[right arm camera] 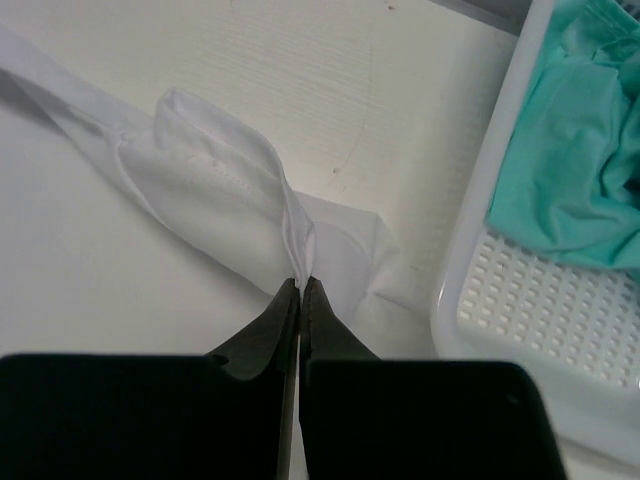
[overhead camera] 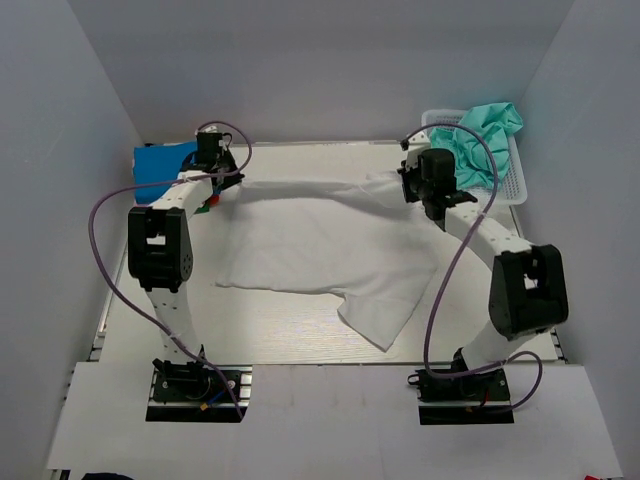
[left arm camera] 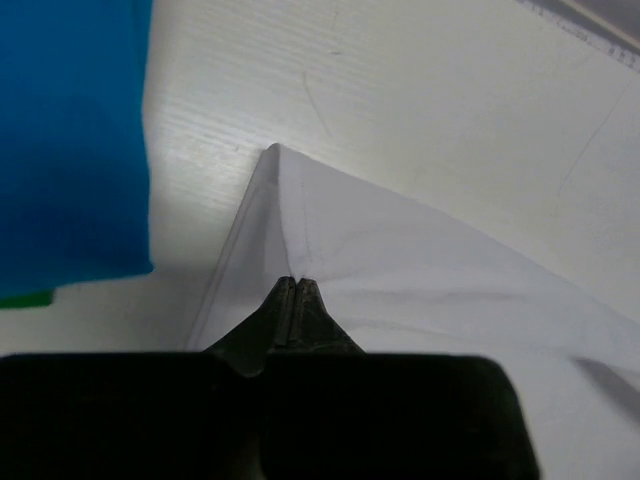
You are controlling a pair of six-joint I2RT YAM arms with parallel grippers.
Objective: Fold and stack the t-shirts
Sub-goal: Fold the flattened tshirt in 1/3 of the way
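While the white t-shirt (overhead camera: 300,245) lies mostly flat across the middle of the pale table (overhead camera: 280,325), with one loose flap reaching toward the near edge on the right, its far edge is raised off the surface and drawn into a taut band between the two arms. At the left end of that band, the left gripper (left arm camera: 297,284) has its fingers pressed together on a pointed corner of the white cloth, and the fabric slopes away from the pinch to the right. At the other end, the right gripper (right arm camera: 302,284) is clamped in the same way on a bunched, seamed fold of the shirt. Just beyond the left gripper, at the far left of the table, lies a folded blue t-shirt (left arm camera: 70,130) with a sliver of green cloth (left arm camera: 25,297) showing under its edge. It sits close beside the white corner and does not touch it. At the far right corner stands a white mesh basket (right arm camera: 520,330), just beside the right gripper's bunched fold. A crumpled teal-green t-shirt (right arm camera: 565,170) lies inside the basket, heaped toward its far end.
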